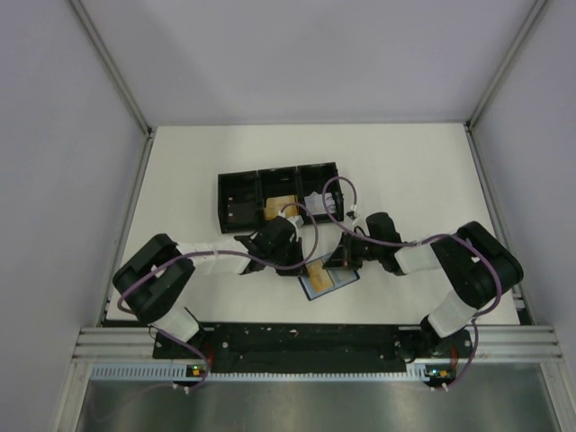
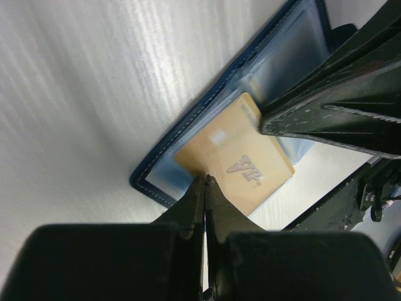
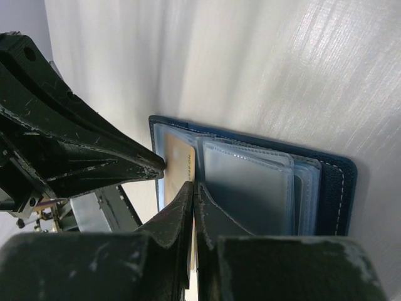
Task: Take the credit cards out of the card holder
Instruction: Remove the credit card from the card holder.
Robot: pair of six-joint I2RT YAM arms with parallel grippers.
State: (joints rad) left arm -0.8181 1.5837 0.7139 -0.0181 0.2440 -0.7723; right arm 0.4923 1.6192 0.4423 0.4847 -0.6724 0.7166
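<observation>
While closed right tool (image 3: 193, 187) pins card holder (image 3: 333, 188), left tool (image 2: 205, 180) clamped on tan credit card (image 2: 241, 153)

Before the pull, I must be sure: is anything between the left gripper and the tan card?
Nothing visible between them: the left gripper is shut on the near edge of the tan card. But the right gripper rests on the card holder, over the card's far corner, and may hinder it.

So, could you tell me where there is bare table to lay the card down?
Bare table lies behind and left of the black three-compartment tray, and right of it toward the wall. In front of it is crowded: left tool and right tool meet over the open card holder and its tan card.
</observation>
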